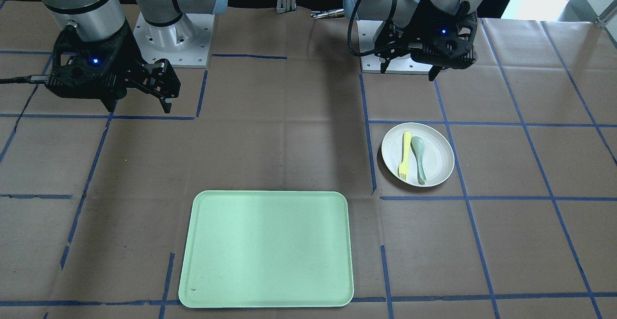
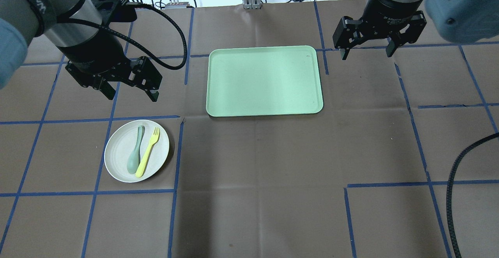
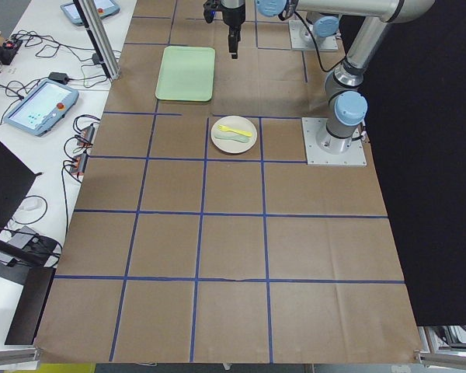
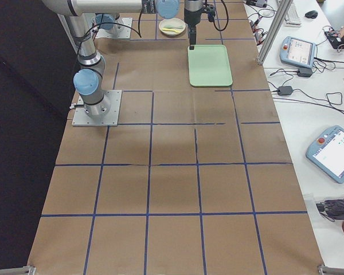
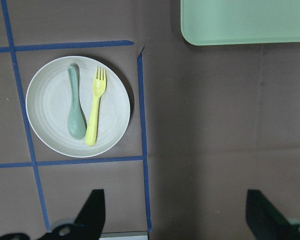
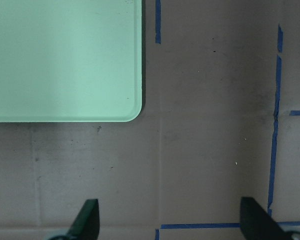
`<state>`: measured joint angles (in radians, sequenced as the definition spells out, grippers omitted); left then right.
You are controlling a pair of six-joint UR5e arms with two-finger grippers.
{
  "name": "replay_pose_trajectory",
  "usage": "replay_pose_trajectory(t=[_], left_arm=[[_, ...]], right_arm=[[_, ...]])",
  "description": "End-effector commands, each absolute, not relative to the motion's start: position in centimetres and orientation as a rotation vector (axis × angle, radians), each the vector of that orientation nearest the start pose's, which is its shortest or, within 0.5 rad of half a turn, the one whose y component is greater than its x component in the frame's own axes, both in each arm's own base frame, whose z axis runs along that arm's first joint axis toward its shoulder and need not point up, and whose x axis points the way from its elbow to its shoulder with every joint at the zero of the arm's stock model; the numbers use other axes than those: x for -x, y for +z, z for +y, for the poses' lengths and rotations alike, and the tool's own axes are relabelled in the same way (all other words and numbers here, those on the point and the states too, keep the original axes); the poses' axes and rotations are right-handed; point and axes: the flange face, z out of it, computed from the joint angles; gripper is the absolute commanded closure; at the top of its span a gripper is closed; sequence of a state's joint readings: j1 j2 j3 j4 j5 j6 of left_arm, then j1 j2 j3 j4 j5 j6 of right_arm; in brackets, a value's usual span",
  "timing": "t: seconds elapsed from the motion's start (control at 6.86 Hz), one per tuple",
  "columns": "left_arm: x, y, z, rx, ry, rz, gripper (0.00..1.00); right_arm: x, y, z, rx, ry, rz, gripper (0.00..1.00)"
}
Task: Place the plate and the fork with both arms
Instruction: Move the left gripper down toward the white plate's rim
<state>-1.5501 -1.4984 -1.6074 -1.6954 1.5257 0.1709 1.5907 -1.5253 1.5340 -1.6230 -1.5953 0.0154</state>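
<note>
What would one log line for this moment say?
left hand: open, empty, near plate | right hand: open, empty, near tray corner | fork, spoon: on plate | plate: off tray

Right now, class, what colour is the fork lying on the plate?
Pale yellow. The fork shows best in the left wrist-mounted view.

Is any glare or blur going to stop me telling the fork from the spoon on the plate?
Left wrist view: sharp, even light; the fork and spoon read as separate shapes on the plate. Overhead view: also crisp, only a soft sheen on the tray. Right side view: plate too small to separate the two reliably.
</note>
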Motion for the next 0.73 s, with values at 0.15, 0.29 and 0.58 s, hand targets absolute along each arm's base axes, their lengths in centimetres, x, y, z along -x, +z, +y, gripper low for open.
replay_pose_trajectory(t=[0.15, 0.29, 0.58], left_arm=[[5.8, 46.4, -46.6, -0.378, 0.199, 3.203, 0.01], [2.2, 44.0, -47.2, -0.405, 0.187, 3.228, 0.01], [-1.9, 39.0, -47.1, -0.441, 0.122, 3.281, 0.01]], right_arm=[[-14.1, 48.9, -51.2, 0.006, -0.071, 3.165, 0.00], [-14.1, 48.8, -51.3, 0.006, -0.069, 3.165, 0.00], [-14.1, 48.8, -51.3, 0.006, -0.069, 3.165, 0.00]])
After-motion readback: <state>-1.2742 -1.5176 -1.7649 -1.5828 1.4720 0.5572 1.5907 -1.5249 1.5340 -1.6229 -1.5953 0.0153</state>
